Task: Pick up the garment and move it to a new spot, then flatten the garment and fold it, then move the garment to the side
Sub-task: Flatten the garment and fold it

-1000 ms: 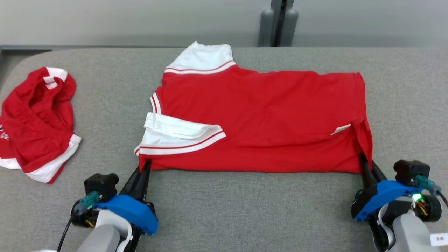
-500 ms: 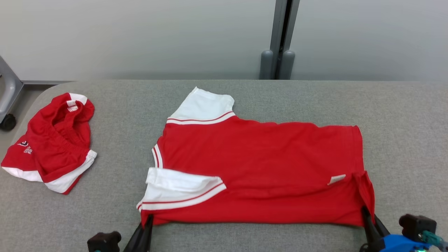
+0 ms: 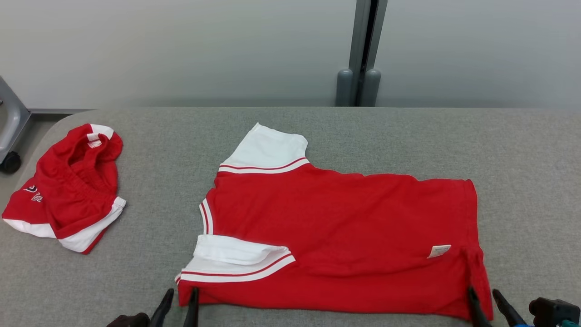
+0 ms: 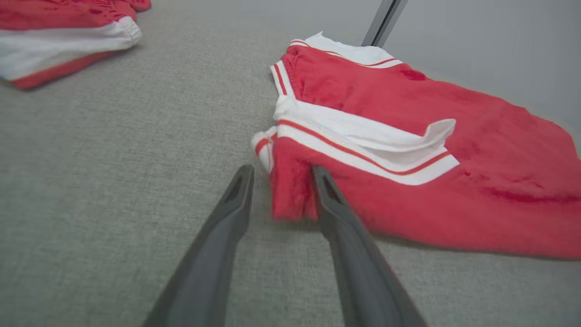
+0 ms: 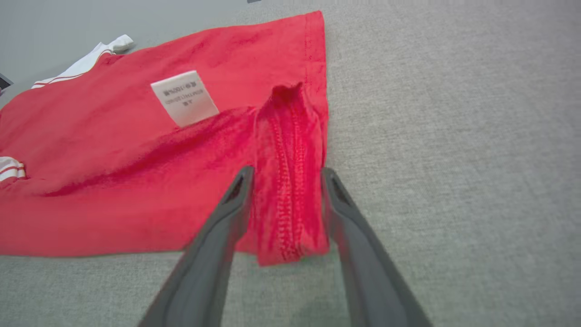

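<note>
L end effector (image 4: 281, 172) & R end effector (image 5: 286, 171) opened, shirt (image 3: 336, 227) freed.

A pale grey wall (image 3: 181, 45) is running along the far side, a dark post (image 3: 363, 41) splitting it. The grey woven table (image 3: 408, 136) is spreading nearer; a black caster (image 3: 10, 162) is sitting far left.

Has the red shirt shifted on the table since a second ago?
Yes. Against the crumpled shorts, the shirt has slid toward the robot: its far white sleeve now sits level with their top, not beyond it.
</note>
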You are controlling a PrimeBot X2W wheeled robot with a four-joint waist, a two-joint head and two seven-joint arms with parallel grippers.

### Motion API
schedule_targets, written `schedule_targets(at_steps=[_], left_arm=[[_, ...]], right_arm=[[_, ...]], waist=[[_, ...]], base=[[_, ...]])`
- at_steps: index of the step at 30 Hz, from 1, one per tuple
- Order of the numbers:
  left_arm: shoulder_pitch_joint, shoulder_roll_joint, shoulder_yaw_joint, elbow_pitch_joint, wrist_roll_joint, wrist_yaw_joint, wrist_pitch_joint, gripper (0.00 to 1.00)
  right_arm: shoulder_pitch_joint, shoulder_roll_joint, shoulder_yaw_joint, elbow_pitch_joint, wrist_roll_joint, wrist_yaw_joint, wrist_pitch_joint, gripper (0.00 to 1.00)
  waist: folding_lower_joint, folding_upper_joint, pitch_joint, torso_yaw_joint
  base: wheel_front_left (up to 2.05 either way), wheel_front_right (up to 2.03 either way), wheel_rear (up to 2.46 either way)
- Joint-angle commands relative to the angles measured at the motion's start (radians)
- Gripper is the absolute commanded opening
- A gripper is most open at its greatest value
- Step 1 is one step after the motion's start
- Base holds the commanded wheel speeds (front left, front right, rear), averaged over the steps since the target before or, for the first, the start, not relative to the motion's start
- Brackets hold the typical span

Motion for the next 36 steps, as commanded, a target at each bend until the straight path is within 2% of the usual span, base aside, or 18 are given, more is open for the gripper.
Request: schedule_targets(at_steps=[1, 12, 20, 30, 36], left_arm=[[-0.002, 0.004, 0.012, -0.008, 0.014, 0.008, -0.003, 1.00], [-0.044, -0.015, 0.143, -0.147, 0.117, 0.028, -0.003, 1.00], [-0.087, -0.032, 0.213, -0.221, 0.199, 0.019, -0.003, 1.00], [-0.104, -0.032, 0.239, -0.211, 0.266, 0.002, -0.003, 1.00], [-0.087, -0.027, 0.248, -0.184, 0.283, 0.011, -0.003, 1.00]], right_arm=[[0.005, 0.002, 0.003, -0.006, -0.005, 0.000, -0.010, 1.00], [-0.111, -0.002, 0.025, -0.069, -0.057, 0.000, -0.150, 1.00], [-0.175, 0.004, 0.069, -0.075, -0.080, 0.000, -0.223, 1.00], [-0.161, 0.007, 0.088, -0.097, -0.104, 0.000, -0.241, 1.00], [-0.134, 0.008, 0.090, -0.129, -0.110, 0.000, -0.215, 1.00]], waist=[[0.0000, -0.0001, -0.002, -0.003], [0.0000, -0.0001, -0.019, -0.018], [0.0000, -0.0001, -0.042, -0.025], [0.0000, -0.0001, -0.068, -0.030], [0.0000, -0.0001, -0.073, -0.031]], base=[[0.00, 0.00, 0.00], [0.00, 0.00, 0.00], [0.00, 0.00, 0.00], [0.00, 0.00, 0.00], [0.00, 0.00, 0.00]])
